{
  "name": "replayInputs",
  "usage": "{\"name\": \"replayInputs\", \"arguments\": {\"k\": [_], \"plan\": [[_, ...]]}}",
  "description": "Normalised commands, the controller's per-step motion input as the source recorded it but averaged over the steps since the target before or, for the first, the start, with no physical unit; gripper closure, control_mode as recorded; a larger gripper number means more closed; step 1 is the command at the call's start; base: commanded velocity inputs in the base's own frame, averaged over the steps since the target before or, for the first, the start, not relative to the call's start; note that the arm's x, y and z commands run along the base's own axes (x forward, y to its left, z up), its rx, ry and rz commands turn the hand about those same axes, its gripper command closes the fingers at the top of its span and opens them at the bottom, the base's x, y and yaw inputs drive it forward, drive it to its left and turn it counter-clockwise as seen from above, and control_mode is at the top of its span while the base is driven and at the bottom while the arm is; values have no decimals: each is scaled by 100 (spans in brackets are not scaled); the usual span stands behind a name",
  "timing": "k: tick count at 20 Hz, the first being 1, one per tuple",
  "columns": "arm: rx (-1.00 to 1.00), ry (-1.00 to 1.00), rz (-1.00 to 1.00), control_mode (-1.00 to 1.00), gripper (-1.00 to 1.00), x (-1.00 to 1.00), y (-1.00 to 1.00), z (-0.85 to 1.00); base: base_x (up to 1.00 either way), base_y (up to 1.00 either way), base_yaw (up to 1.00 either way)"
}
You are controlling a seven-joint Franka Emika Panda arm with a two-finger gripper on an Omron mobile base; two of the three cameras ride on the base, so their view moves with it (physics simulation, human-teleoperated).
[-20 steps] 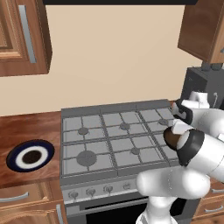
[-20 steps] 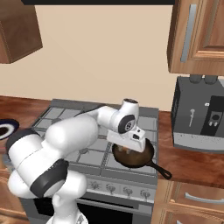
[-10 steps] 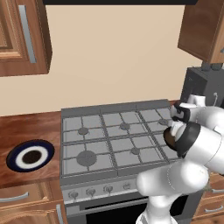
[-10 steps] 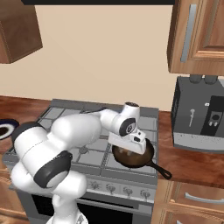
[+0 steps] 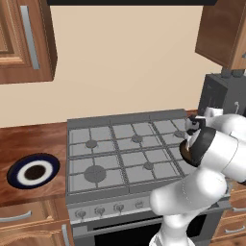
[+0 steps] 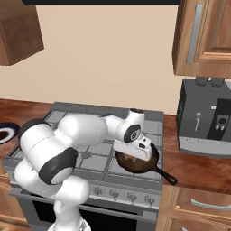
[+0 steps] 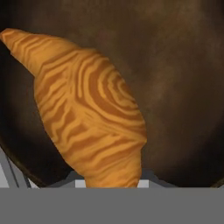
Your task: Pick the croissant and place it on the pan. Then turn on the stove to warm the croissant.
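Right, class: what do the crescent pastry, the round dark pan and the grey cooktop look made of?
Golden-orange crescent croissant: baked dough, matte, with swirled brown bands. Round dark brown-black pan: probably seasoned metal, a dull mottled surface. Wide grey stove: likely brushed steel, flat grey with grid grates.

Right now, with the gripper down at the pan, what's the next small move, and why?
Probably open the gripper and let go. In the hand view the croissant sits right over the dark bowl of the pan, still clamped, and in the right base view the hand is low over that pan on the stove. Then lift away toward the knobs.
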Motion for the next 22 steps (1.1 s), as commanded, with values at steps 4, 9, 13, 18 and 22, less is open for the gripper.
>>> {"name": "replayInputs", "arguments": {"k": [4, 9, 13, 18, 22], "plan": [[0, 0, 0, -100, 100, 9, -7, -15, 0, 0, 0], [0, 0, 0, -100, 100, 9, -6, -16, 0, 0, 0], [0, 0, 0, -100, 100, 12, -7, -15, 0, 0, 0], [0, 0, 0, -100, 100, 12, -8, -14, 0, 0, 0], [0, 0, 0, -100, 100, 10, -6, -14, 0, 0, 0]]}}
